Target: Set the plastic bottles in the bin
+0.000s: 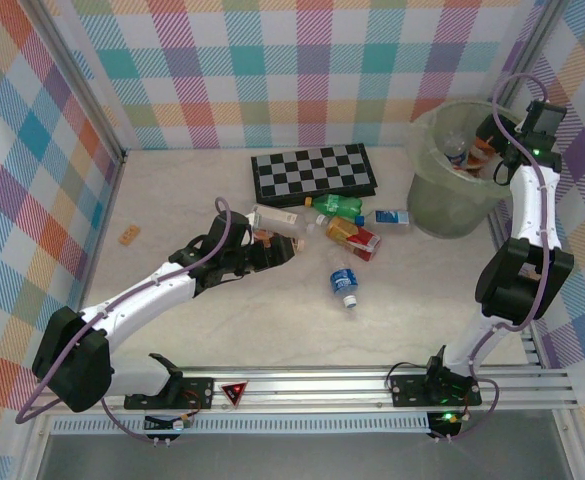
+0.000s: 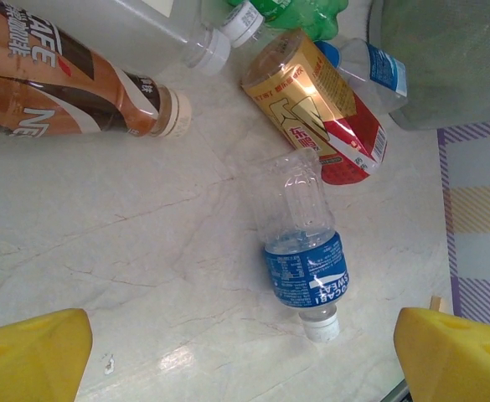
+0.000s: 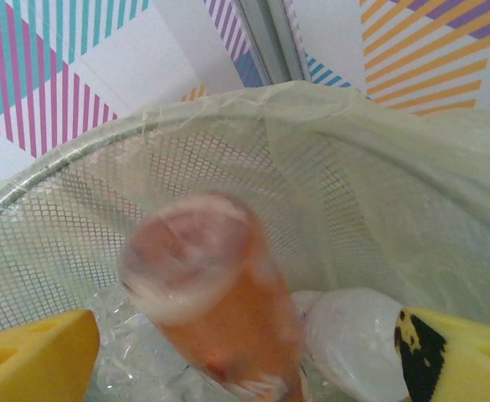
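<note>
Checkerboard [image 1: 315, 172] behind loose bottles [image 1: 344, 282]; my left gripper [image 1: 280, 250] gapes near them; right gripper [image 1: 496, 152] spread wide over the bin [image 1: 424, 205].

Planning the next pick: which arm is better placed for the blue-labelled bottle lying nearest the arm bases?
Left: its open left gripper frames the blue-labelled bottle; the right gripper is away over the bin.

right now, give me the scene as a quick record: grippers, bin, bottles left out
left gripper: open, above the table, blue-label bottle lying just ahead
right gripper: open, over the bin
orange bottle: blurred, between the right fingers, touching neither
bin contents: several bottles inside
bottles on table: about six, clustered near the checkerboard
other: tan block at far left
</note>
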You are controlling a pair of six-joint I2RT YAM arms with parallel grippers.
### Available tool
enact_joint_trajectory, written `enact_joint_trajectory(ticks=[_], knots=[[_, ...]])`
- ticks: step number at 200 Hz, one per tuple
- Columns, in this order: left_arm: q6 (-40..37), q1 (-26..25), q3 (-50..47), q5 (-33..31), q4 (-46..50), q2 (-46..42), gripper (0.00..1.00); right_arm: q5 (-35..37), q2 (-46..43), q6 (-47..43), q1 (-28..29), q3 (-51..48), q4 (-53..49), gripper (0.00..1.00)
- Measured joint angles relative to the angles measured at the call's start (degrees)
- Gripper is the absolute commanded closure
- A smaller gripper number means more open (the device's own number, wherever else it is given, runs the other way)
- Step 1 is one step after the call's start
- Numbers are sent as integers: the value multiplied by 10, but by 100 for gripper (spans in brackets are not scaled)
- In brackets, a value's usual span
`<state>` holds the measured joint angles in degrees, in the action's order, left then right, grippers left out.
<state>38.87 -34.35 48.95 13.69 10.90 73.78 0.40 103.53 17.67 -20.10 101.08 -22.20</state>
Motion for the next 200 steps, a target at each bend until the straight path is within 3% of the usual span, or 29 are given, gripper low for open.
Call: enact_joint_trajectory(ticks=[73, 148, 200], knots=[[21, 9, 0, -14, 0, 5, 7, -15, -11, -4, 13, 4, -14, 3], [43, 18, -1, -21, -5, 23, 8, -31, -126, -1, 36, -81, 2, 2], [142, 23, -10, -55, -55, 70, 9, -50, -207, 10, 81, -143, -7, 1]])
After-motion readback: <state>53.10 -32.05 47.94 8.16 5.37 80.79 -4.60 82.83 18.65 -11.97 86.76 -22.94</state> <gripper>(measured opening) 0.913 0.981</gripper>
